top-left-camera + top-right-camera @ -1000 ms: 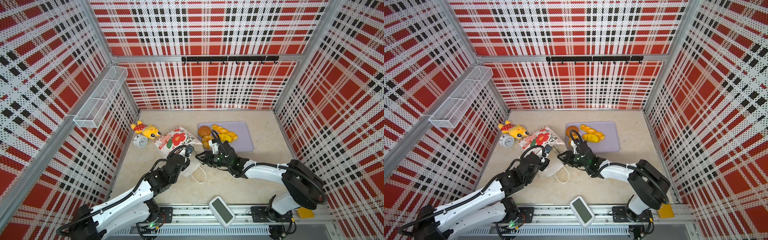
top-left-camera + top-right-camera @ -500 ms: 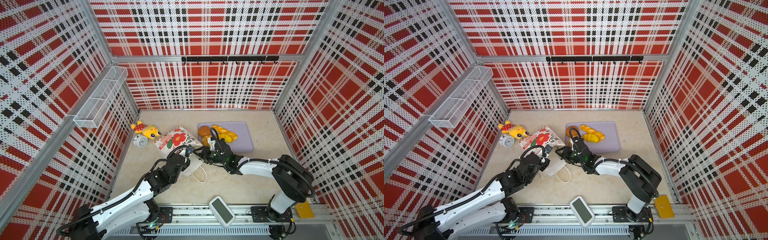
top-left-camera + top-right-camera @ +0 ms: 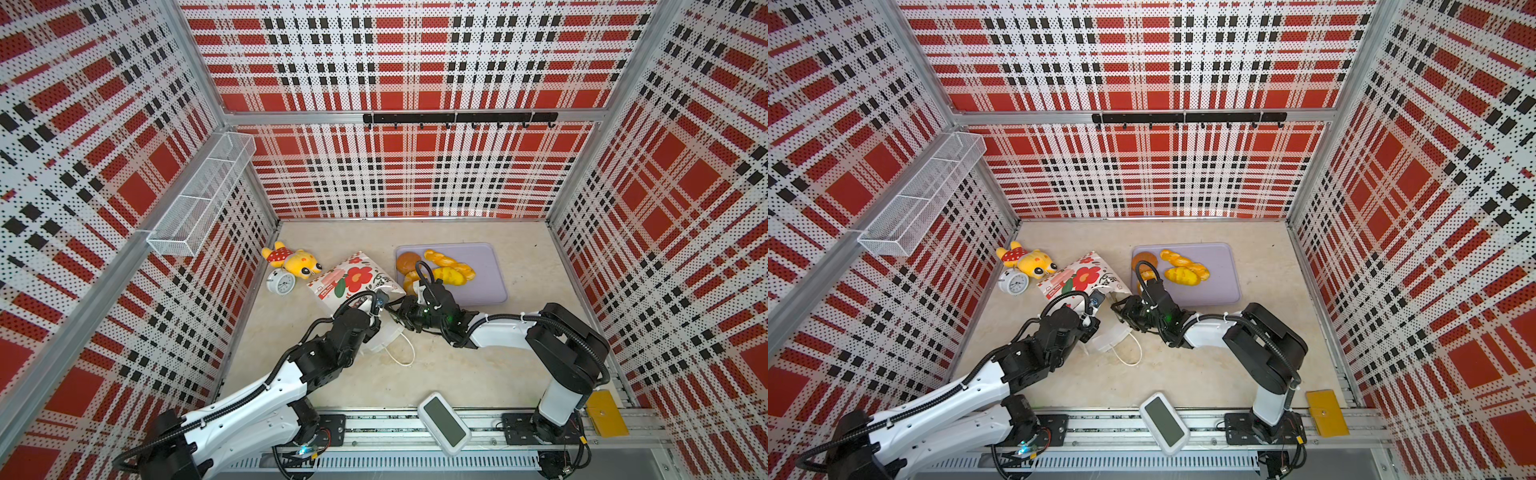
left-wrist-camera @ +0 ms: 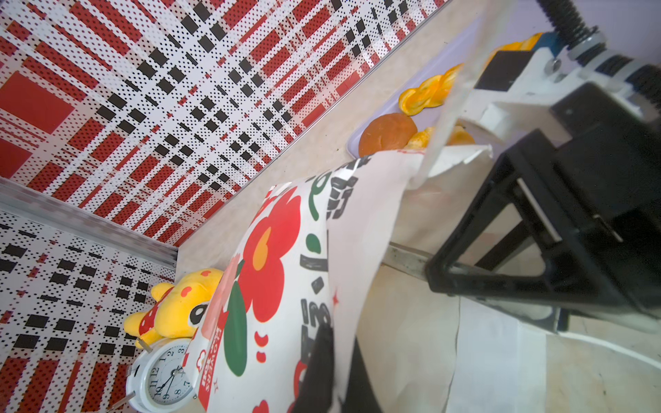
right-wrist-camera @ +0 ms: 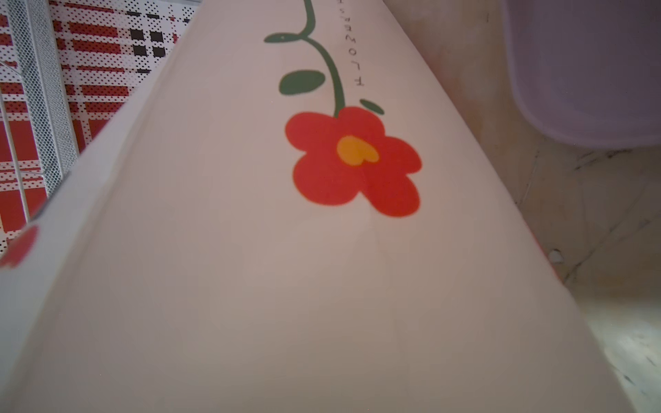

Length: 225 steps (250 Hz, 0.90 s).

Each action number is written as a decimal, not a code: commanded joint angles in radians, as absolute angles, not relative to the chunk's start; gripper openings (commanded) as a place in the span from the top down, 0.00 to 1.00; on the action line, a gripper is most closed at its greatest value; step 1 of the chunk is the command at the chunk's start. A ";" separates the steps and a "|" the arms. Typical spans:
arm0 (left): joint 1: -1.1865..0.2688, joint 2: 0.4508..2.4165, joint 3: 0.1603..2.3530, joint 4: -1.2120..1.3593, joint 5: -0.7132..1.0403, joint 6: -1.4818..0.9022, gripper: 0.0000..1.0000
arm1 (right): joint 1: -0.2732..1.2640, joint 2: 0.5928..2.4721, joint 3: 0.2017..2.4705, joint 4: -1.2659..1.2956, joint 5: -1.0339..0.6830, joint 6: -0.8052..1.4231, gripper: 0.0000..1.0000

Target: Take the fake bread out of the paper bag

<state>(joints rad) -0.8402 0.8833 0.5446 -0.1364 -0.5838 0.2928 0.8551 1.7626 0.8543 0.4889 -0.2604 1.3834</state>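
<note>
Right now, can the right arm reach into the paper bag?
Probably yes: the left hand pinches the paper bag open by its rim, and the right hand sits at the mouth, nothing between.

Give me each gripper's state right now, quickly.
Left gripper: closed, pinching the paper bag rim.
Right gripper: at the bag's mouth; open or closed cannot be told.

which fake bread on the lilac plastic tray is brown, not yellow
The round brown bun in the lilac plastic tray's far left corner; the others are golden-yellow.
</note>
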 commanded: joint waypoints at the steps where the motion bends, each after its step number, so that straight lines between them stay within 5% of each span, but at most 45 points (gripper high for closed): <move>1: -0.850 0.875 0.559 -0.095 -0.578 0.287 1.00 | 0.851 1.757 0.873 0.550 -0.256 1.383 0.66; 101: -0.850 0.870 0.560 -0.098 -0.586 0.279 1.00 | 0.882 1.580 0.806 0.503 -0.271 1.251 1.00; 225: -0.754 0.907 0.610 -0.109 -0.538 0.244 1.00 | 0.923 0.931 0.591 -0.004 -0.208 1.113 1.00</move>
<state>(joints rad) -0.7780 0.8986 0.5739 -0.1352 -0.5610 0.2718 0.9161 1.0775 0.5976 0.1215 -0.2447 1.1759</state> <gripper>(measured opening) 0.052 0.268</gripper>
